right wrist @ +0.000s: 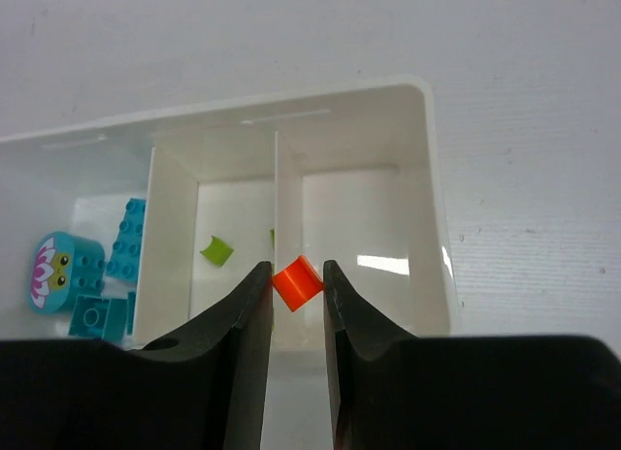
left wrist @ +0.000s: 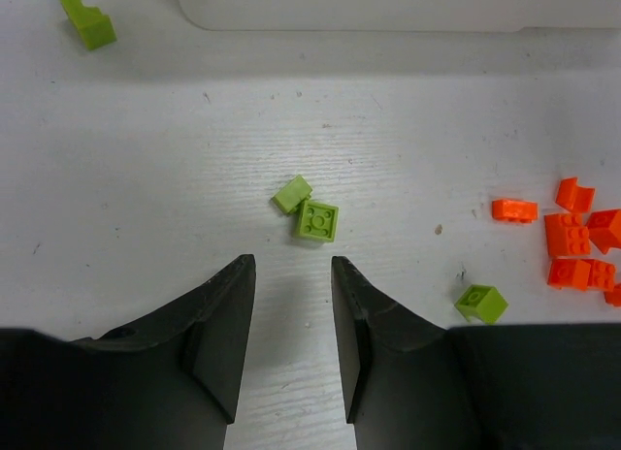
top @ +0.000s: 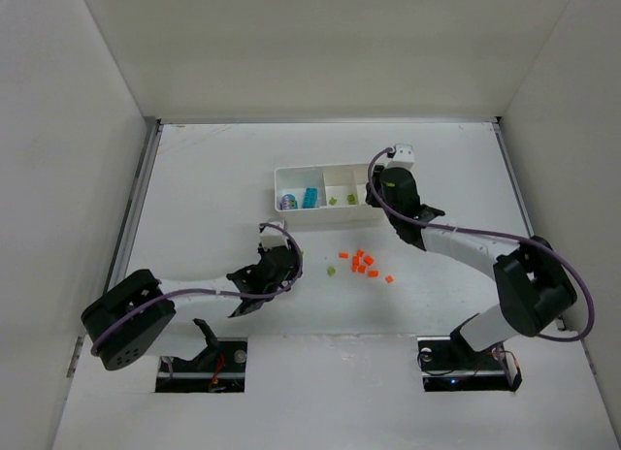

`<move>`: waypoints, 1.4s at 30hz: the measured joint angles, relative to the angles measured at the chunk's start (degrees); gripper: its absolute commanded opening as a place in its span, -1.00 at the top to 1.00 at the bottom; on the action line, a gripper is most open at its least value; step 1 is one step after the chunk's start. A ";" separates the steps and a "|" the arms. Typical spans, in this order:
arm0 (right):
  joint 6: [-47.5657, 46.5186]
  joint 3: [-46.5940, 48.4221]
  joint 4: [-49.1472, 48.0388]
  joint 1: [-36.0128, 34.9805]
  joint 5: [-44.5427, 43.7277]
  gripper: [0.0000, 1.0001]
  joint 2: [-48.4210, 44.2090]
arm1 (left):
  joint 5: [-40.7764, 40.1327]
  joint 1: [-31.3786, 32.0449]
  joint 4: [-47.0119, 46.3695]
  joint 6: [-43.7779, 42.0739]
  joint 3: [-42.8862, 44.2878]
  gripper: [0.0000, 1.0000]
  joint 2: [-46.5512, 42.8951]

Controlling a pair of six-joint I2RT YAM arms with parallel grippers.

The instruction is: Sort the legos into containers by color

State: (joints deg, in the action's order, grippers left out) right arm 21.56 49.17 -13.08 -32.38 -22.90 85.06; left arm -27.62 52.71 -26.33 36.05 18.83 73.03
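Note:
The white tray (top: 291, 170) stands mid-table; in the right wrist view its rim (right wrist: 408, 86) frames three compartments. Teal bricks (right wrist: 126, 239) lie in the left one, a lime brick (right wrist: 217, 249) in the middle one. My right gripper (right wrist: 296, 271) is shut on an orange brick (right wrist: 297, 282), held over the divider between the middle and right compartments. My left gripper (left wrist: 289, 266) is open and empty, low over the table, just short of two lime bricks (left wrist: 317, 220). Loose orange bricks (top: 361, 263) lie between the arms.
Another lime brick (left wrist: 481, 302) lies by my left gripper's right finger and one more (left wrist: 85, 18) at the far left near the tray. A teal toy with a flower face (right wrist: 60, 268) sits in the left compartment. White walls surround the table.

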 measured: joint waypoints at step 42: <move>14.73 -24.83 0.90 -23.78 -6.49 -0.05 -18.51 | -8.31 5.46 1.77 -0.52 8.83 0.73 9.31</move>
State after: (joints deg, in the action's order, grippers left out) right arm 36.29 24.34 -12.19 -56.16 -29.39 66.54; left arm -35.92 58.17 -24.56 35.53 27.66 82.35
